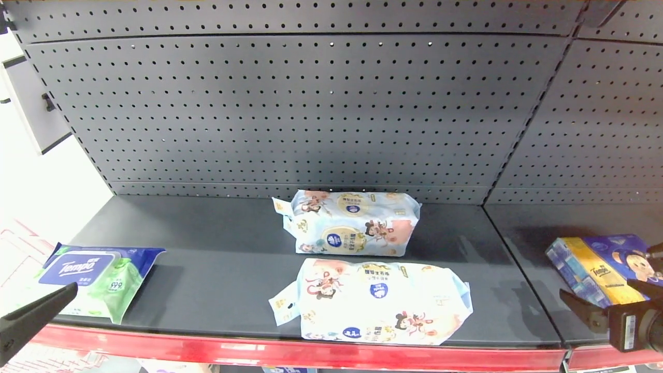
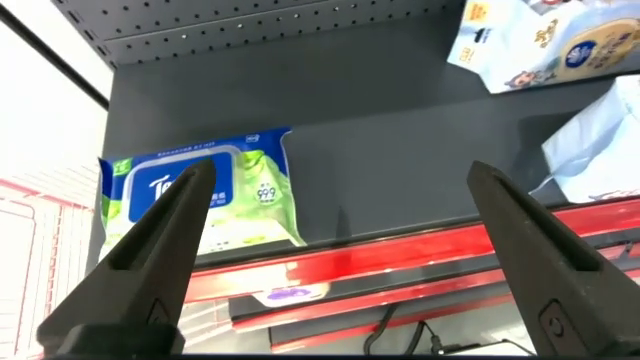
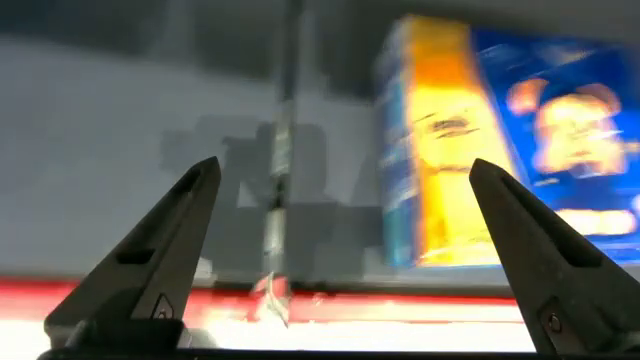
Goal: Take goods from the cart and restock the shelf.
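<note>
Blue-labelled green wipes pack [image 1: 101, 280] on shelf [image 1: 217, 259]

Grey pegboard [image 1: 290, 114] upright along rear edge of shelf [image 1: 217, 269], round holes in even rows. Dark post [image 1: 528, 119] running down it, splitting two bays. Grey side panel [image 1: 28, 106] beyond left end, black bracket [image 1: 47, 102] on it. White tag [image 2: 290, 293], purple mark, under red front edge.

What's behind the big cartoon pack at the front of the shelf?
A second cartoon pack lies behind the front pack, then comes the holey back wall. The second pack covers the foot of the wall, and whether the two packs touch is hidden.
</note>
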### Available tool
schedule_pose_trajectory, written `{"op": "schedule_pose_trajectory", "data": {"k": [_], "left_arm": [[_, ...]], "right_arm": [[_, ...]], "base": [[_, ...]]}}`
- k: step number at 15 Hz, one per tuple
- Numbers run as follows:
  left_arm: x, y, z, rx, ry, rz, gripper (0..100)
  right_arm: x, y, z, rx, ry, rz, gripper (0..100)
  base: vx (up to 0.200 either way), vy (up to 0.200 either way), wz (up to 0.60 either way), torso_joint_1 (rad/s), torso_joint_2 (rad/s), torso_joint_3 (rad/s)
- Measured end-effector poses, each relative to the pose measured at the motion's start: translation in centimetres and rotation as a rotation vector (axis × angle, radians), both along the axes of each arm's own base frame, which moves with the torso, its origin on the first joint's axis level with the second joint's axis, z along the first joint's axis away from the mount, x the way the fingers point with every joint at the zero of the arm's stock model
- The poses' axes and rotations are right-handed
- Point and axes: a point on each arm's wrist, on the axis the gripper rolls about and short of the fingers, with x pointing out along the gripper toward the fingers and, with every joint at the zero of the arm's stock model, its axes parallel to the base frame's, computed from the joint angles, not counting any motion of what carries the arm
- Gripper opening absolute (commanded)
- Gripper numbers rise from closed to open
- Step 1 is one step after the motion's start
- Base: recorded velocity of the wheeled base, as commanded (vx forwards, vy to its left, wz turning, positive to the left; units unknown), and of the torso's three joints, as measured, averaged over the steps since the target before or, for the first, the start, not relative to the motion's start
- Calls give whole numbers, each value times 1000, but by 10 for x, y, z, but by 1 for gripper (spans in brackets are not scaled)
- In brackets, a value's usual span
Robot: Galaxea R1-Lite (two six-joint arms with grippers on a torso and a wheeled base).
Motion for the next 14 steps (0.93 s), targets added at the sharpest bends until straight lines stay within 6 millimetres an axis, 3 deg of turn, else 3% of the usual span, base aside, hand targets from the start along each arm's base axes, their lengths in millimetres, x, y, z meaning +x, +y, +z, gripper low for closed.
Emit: {"op": "schedule_pose_trajectory", "data": {"k": [2,4,6,9,14], "left_arm": [[0,0,-1,0,4,0,100],[1,0,-2,1,11,1,100],[1,0,-2,2,12,2,100],[2,0,-4,2,18,2,100],[2,0,-5,3,23,3,100]], "right_arm": [[-6,1,-3,-12,4,48,100],[5,7,8,28,-25,103,100],[17,22,14,107,-20,200,100],[20,50,9,134,40,368,100],[34,73,2,121,114,458,100]], "base": [[0,0,0,0,0,0],[0,0,0,0,0,0],[0,0,0,0,0,0],[0,0,0,0,0,0],[0,0,0,0,0,0]]}}
